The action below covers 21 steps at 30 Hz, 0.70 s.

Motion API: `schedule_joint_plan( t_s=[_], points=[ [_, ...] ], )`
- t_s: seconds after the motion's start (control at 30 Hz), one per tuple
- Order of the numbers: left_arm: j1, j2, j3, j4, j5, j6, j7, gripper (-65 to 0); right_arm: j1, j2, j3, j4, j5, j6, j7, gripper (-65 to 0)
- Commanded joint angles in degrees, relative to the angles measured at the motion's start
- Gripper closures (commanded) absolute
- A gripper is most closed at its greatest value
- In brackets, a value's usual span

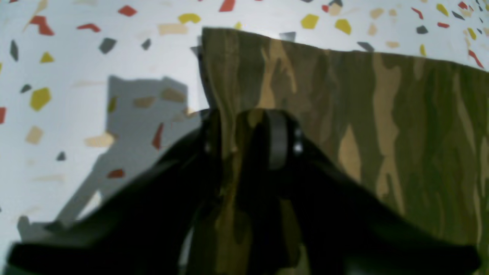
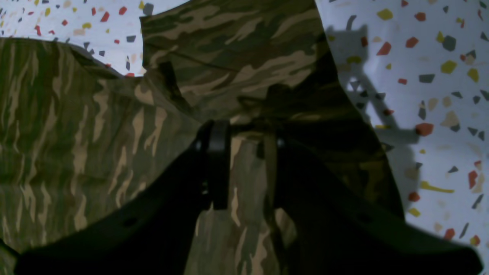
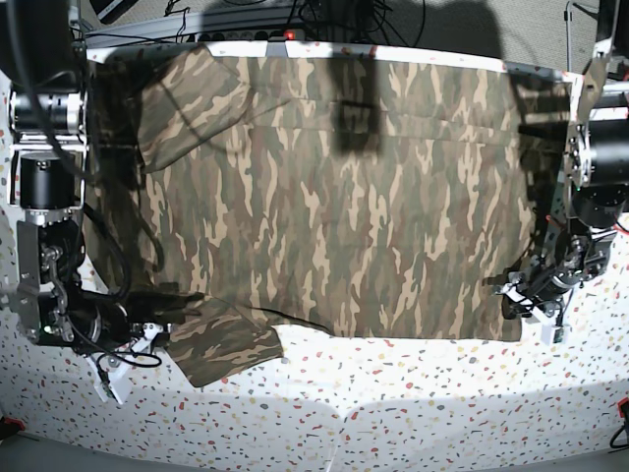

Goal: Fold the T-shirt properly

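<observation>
While the left wrist camera looked down its own jaws, the left gripper [image 1: 250,149] had them closing on a narrow ridge of the T-shirt [image 1: 363,126] right at its corner, with speckled table [image 1: 68,76] showing just beside. That bite would be thin; a hard pull could strip the cloth out.

Over on the right wrist view, the right gripper [image 2: 244,164] was part open above bunched fabric near the sleeve, the T-shirt [image 2: 76,133] rumpled and doubled under it. Extra layers could get caught there, so a lift might drag a crease into the fold.

From the base camera, the T-shirt [image 3: 344,197] lay spread across the table [image 3: 393,393], with the left gripper [image 3: 531,290] at one lower corner and the right gripper [image 3: 147,324] at the other by the turned-over sleeve. Uneven lifting would likely skew the hem.
</observation>
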Motion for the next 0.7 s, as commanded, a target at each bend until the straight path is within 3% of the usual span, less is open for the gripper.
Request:
schedule_joint_plan(
  t_s=[0.0, 0.1, 0.33, 0.47, 0.67],
  points=[
    [-0.9, 0.0, 0.0, 0.1, 0.7, -1.1, 2.3, -9.0, 2.4, 0.8, 0.3, 1.1, 0.5, 0.5, 0.8, -16.2],
    [-0.9, 0.0, 0.0, 0.1, 0.7, -1.0, 1.6, 0.0, 2.4, 0.8, 0.3, 1.1, 0.4, 0.5, 0.8, -16.2],
    [-0.9, 0.0, 0.0, 0.1, 0.7, -1.1, -6.8, 0.0, 2.4, 0.8, 0.3, 1.0, -2.1, 0.6, 1.6, -16.2],
    [-0.9, 0.1, 0.0, 0.1, 0.7, -1.0, -6.9, 0.0, 2.4, 0.5, 0.3, 0.4, -8.4, 0.6, 5.0, -16.3],
    [-0.9, 0.3, 0.0, 0.1, 0.7, -1.0, -6.3, 0.0, 5.4, 0.5, -2.9, -8.4, -12.7, 0.6, 11.5, -28.7]
  ],
)
